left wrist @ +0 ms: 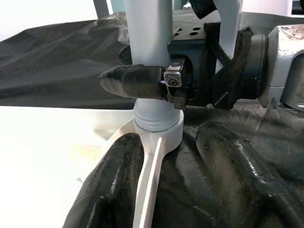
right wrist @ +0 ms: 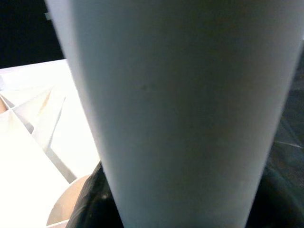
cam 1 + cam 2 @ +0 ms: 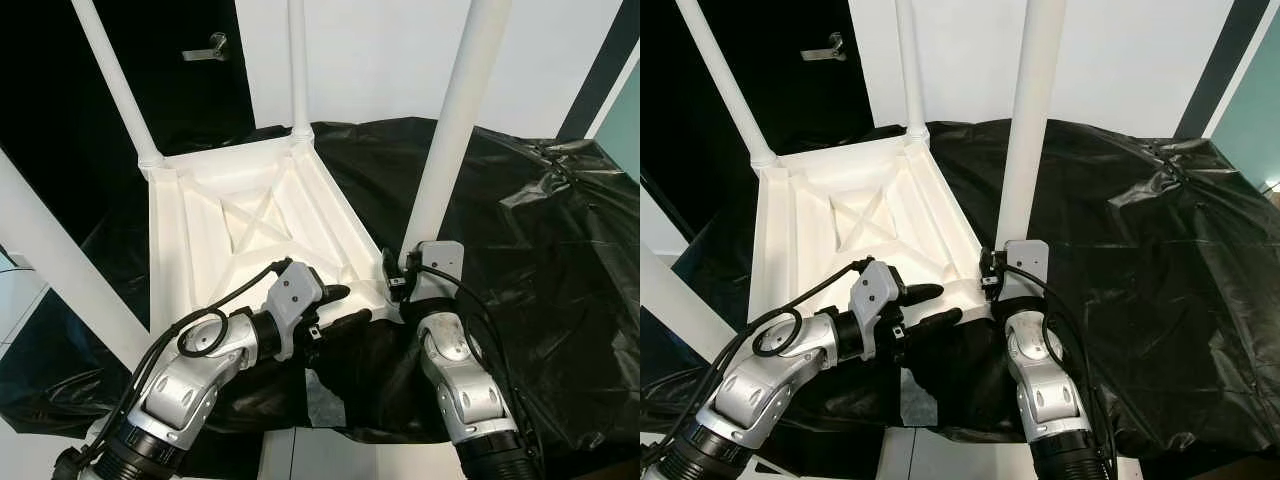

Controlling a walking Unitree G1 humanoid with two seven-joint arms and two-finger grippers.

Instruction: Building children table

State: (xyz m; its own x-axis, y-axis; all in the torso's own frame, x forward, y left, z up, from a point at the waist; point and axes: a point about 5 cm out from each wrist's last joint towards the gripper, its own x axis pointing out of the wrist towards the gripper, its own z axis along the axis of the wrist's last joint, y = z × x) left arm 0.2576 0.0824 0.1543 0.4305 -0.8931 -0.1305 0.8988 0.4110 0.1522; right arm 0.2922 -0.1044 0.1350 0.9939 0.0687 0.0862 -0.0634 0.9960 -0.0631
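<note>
Room: a white wall [image 3: 380, 60] stands at the back, with a dark door and its metal handle [image 3: 208, 46] on the robot's left. A crinkly black plastic sheet [image 3: 540, 250] covers the surface.
Right gripper: the right gripper [image 3: 400, 272] sits at the bottom of the near white leg [image 3: 455, 120], right where the leg meets the table corner. One black finger [image 1: 135, 80] lies across the front of the leg and touches it. It is clasped around the leg.
Left gripper: the left gripper [image 3: 335, 310] is spread apart. Its two fingers sit one on each side of the table's thin white edge, close to the same corner. I cannot tell whether they squeeze the edge or only lie beside it.
Left wrist view: this one looks along the two fat black fingers [image 1: 111, 190] and shows the round white socket [image 1: 159, 126] that the leg stands in, and the right gripper's dark body behind it.
Right wrist view: this one is so close that the leg [image 2: 180, 114] is a big pale blur, with a bit of the ribbed table underside [image 2: 33, 123] beside it.
Table: the white children table [image 3: 250, 230] lies upside down on the sheet. Its underside is a shallow tray with crossed ribs. Legs stand up from its corners.
</note>
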